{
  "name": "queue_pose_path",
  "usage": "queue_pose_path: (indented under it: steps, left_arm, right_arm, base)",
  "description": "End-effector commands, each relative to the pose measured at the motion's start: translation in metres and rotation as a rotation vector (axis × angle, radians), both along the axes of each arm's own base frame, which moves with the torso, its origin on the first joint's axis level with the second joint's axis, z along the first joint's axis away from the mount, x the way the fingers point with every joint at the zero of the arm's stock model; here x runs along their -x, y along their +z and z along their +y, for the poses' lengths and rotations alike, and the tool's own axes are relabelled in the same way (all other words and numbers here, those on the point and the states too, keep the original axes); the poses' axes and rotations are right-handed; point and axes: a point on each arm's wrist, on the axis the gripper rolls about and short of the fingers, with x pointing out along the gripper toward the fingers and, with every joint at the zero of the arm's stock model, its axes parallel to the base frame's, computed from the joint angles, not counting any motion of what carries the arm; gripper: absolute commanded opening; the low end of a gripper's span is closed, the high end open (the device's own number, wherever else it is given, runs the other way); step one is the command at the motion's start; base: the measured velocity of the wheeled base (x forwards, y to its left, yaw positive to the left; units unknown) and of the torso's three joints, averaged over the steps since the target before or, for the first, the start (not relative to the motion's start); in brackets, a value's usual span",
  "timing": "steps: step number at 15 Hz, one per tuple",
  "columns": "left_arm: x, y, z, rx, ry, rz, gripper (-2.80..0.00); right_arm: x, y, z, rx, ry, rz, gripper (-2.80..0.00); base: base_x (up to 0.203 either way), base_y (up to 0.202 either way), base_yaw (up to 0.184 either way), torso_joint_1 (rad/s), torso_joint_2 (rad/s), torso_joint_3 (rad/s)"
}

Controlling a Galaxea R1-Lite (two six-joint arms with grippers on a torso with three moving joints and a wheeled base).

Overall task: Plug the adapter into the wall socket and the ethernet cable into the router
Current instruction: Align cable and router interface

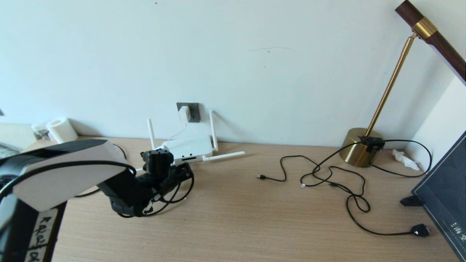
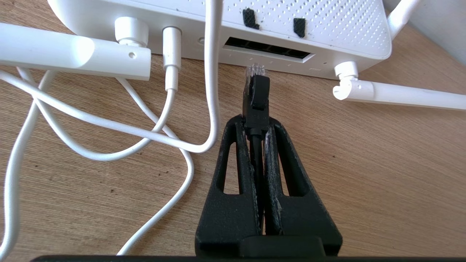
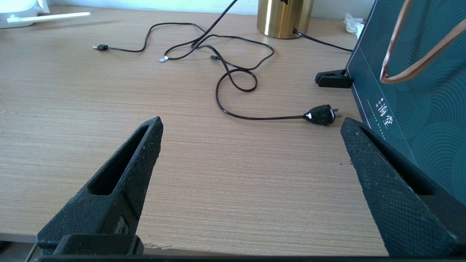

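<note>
adapter [image 1: 184,113] already sits in the wall socket [image 1: 194,112], half done. now the left claw [image 2: 256,125], clamped on the ethernet cable [image 2: 256,95], has the clear tip just short of the router [image 2: 327,25] slot. right claw [image 3: 251,131] gapes wide over the bench [image 3: 218,163], idle. the head view hides the plug behind the arm; the cable's far end can't be traced.

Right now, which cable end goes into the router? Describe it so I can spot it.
Find the white router under the wall socket. Just short of its dark front slot, the left gripper pinches a black ethernet cable. Its plug has a clear tip, unlike the white cords beside it.
</note>
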Motion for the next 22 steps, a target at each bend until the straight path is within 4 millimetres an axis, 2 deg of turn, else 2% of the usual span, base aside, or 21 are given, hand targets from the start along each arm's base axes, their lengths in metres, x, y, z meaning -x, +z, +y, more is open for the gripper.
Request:
queue_pose_path:
  steps: [1, 22]
  left_arm:
    - [-0.002, -0.005, 0.0, 0.002, 0.004, 0.002, -2.8]
    - [-0.012, -0.002, 0.0, 0.008, 0.004, -0.022, -2.8]
  right_arm:
    - [0.0, 0.0, 0.0, 0.0, 0.0, 0.001, 0.0]
    - [0.0, 0.0, 0.0, 0.0, 0.0, 0.0, 0.0]
  base:
    - [0.0, 0.0, 0.0, 0.0, 0.0, 0.0]
    - [0.0, 0.0, 0.0, 0.0, 0.0, 0.0]
